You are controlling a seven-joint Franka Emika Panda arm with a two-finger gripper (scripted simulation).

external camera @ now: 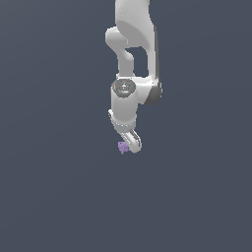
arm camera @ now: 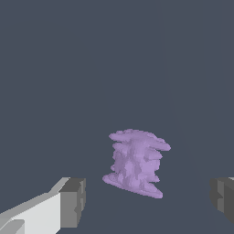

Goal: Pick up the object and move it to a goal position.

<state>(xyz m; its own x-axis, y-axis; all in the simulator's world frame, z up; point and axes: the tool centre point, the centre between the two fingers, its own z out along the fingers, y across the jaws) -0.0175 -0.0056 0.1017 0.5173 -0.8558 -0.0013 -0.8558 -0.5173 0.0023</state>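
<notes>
The object point(arm camera: 136, 163) is a small light-purple lump with ragged, layered edges, standing on the dark grey floor. In the exterior view the object point(external camera: 123, 146) shows just beside the tip of my white gripper point(external camera: 132, 144), on the exterior view's left of it. My gripper point(arm camera: 147, 201) is open in the wrist view: one grey pad point(arm camera: 73, 202) and the other grey pad point(arm camera: 223, 199) stand wide apart, and the object lies a little beyond the gap between them, touching neither.
The white arm point(external camera: 132, 54) comes down from the top of the exterior view. A plain dark grey floor point(external camera: 59, 187) spreads all around, with no other objects showing.
</notes>
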